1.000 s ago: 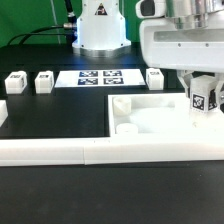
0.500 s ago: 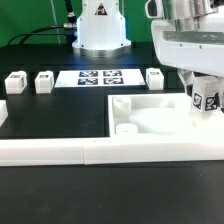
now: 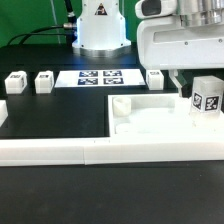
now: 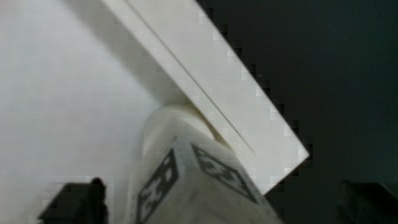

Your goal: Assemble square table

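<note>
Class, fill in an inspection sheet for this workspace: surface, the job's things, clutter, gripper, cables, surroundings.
Surface: black table, carrying the marker board and a white border wall.
Job's things: square slab; one tagged leg upright at its edge on the exterior view's right; three loose leg blocks behind.
Clutter: nothing seen.
Gripper: gripper open, fingers clear of the tagged leg.
Cables: black cable beside the robot base.
Surroundings: green backdrop behind the robot.

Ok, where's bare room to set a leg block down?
Black table at the exterior view's left, between two leg blocks, the square table slab and the border wall. The slab's middle too. Crowded: that view's right, around the standing leg and gripper.
</note>
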`<state>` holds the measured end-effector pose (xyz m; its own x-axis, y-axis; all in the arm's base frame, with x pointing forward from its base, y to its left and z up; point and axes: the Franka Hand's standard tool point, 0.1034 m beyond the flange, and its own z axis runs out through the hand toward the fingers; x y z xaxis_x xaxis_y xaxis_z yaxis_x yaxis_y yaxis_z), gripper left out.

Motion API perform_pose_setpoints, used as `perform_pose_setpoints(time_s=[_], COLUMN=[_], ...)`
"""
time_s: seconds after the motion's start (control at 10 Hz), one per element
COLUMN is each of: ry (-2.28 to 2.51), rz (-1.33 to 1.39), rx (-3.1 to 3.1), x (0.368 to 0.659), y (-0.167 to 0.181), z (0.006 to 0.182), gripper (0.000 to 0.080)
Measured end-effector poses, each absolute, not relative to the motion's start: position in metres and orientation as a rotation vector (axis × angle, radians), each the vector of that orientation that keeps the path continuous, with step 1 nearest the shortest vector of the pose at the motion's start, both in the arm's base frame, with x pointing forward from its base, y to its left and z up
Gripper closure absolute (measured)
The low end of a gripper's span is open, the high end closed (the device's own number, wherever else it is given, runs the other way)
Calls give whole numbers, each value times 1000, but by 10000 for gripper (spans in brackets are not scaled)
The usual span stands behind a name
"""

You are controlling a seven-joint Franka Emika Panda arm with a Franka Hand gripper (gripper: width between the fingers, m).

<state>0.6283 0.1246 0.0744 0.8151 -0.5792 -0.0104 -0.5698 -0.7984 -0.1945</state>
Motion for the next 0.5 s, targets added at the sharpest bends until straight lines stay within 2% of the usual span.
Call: perform_pose_setpoints(time_s=[0.3, 0.4, 0.5], ry=[55, -205, -213], rz=[-160, -173, -188], rx=[-3042, -3050, -3049], x=[633, 632, 633], y=[125, 123, 120], z=[79, 74, 73], gripper=[150, 150, 150])
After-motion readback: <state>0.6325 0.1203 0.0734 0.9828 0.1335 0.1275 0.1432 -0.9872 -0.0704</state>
